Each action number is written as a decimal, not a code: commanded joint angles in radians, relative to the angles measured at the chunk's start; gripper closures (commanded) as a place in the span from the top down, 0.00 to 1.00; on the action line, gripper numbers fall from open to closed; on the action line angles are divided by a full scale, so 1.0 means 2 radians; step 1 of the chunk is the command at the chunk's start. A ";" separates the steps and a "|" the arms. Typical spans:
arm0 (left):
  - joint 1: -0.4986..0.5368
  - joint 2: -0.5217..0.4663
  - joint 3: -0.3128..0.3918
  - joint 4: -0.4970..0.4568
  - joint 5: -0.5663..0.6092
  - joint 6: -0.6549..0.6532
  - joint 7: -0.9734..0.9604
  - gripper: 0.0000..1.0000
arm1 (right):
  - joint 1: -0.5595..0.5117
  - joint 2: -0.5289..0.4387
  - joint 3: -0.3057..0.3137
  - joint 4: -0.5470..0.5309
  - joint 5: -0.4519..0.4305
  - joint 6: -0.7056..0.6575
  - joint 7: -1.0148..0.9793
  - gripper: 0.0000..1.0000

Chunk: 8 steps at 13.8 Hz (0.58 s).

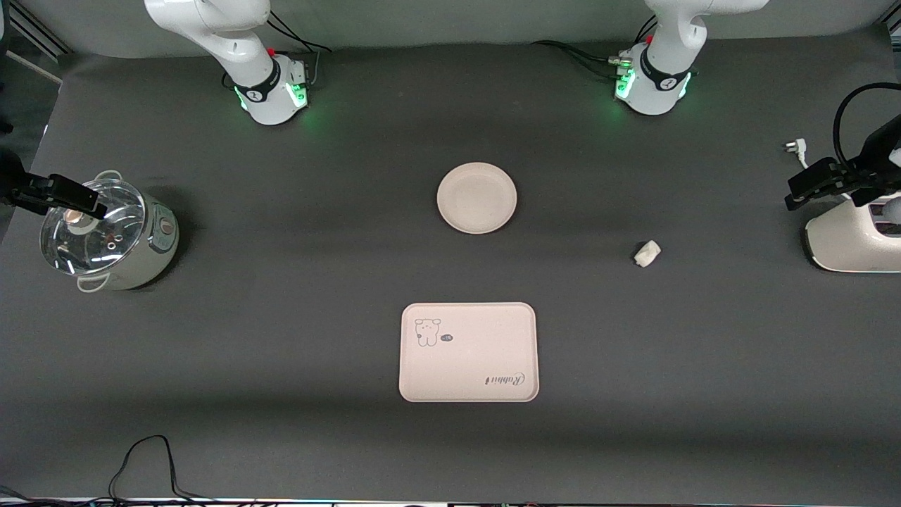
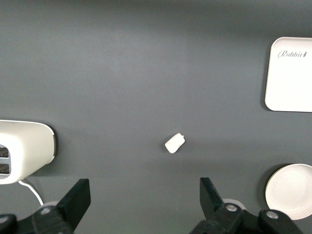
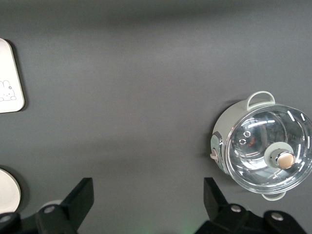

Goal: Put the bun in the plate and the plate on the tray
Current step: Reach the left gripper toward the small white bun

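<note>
The small off-white bun (image 1: 647, 253) lies on the dark mat toward the left arm's end, apart from the plate. The round cream plate (image 1: 476, 197) sits empty mid-table. The rectangular tray (image 1: 469, 352) with the animal drawing lies nearer the front camera than the plate and carries nothing. Both hands show in the front view. My left gripper (image 2: 145, 195) hangs open and empty high over bare mat, with the bun (image 2: 175, 143) a little way off its fingertips. My right gripper (image 3: 147, 192) is open too, empty, high over bare mat between the pot and the plate (image 3: 7, 192).
A pale green pot with a glass lid (image 1: 105, 236) stands at the right arm's end. A white toaster-like appliance (image 1: 855, 239) stands at the left arm's end, with a white plug (image 1: 794, 148) near it. My black grippers reach in from both ends. Cables lie at the front edge (image 1: 148, 465).
</note>
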 commanded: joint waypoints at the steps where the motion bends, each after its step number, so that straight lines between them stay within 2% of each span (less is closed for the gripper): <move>1: 0.002 0.004 -0.001 -0.001 -0.002 -0.023 0.006 1.00 | 0.009 -0.008 -0.007 -0.002 -0.007 -0.004 -0.002 1.00; 3: 0.001 0.008 0.000 -0.014 -0.005 -0.028 0.003 1.00 | 0.009 -0.007 -0.007 -0.003 -0.007 -0.004 -0.002 1.00; 5: -0.003 0.019 -0.001 -0.074 -0.019 -0.003 0.003 1.00 | 0.009 -0.008 -0.007 -0.003 -0.007 -0.004 -0.002 1.00; 8: -0.007 0.018 -0.004 -0.280 -0.015 0.256 0.006 1.00 | 0.009 -0.007 -0.007 -0.003 -0.007 -0.004 -0.003 1.00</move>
